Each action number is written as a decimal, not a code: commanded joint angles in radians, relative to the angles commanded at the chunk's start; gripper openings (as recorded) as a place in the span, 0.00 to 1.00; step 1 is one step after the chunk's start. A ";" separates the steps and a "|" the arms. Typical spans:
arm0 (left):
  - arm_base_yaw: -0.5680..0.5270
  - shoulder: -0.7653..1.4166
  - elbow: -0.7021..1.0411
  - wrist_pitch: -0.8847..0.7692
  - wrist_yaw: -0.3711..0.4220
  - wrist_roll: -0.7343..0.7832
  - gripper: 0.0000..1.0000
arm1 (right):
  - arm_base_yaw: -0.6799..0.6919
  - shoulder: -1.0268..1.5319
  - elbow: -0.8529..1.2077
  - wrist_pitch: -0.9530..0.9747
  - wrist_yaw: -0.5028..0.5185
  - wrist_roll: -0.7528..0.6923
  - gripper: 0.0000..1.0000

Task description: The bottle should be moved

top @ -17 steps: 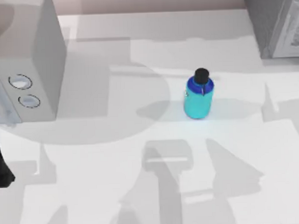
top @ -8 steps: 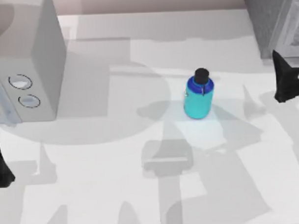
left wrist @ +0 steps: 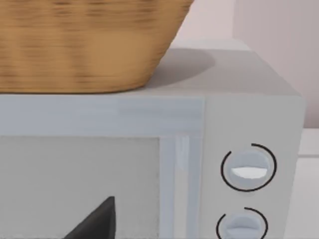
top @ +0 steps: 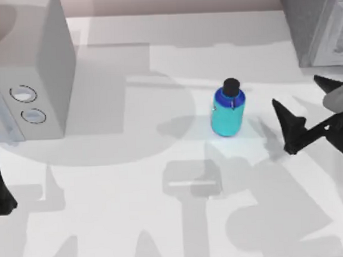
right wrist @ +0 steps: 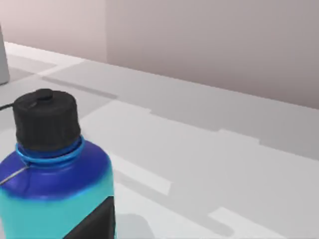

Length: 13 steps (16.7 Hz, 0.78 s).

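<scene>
One bottle (top: 228, 112) upright; right end effector (top: 309, 109) near, fingers spread.

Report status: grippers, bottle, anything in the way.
Right gripper open, beside the bottle, not touching. Left gripper parked at table's left edge. Bottle upright. Nothing between.

Left wrist cam is pretty much face to face with the grey microwave (left wrist: 149, 164), two round dials (left wrist: 248, 167) stacked on its control panel, a woven wicker basket (left wrist: 84, 45) sitting on top, and one dark finger tip (left wrist: 97, 221) poking up in front of the door.
</scene>
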 joint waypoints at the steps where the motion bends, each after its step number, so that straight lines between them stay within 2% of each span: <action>1: 0.000 0.000 0.000 0.000 0.000 0.000 1.00 | 0.015 0.045 -0.003 0.041 -0.031 -0.004 1.00; 6: 0.000 0.000 0.000 0.000 0.000 0.000 1.00 | 0.084 0.186 -0.019 0.162 -0.145 -0.019 1.00; 13: 0.000 0.000 0.000 0.000 0.000 0.000 1.00 | 0.090 0.190 -0.001 0.148 -0.138 -0.018 1.00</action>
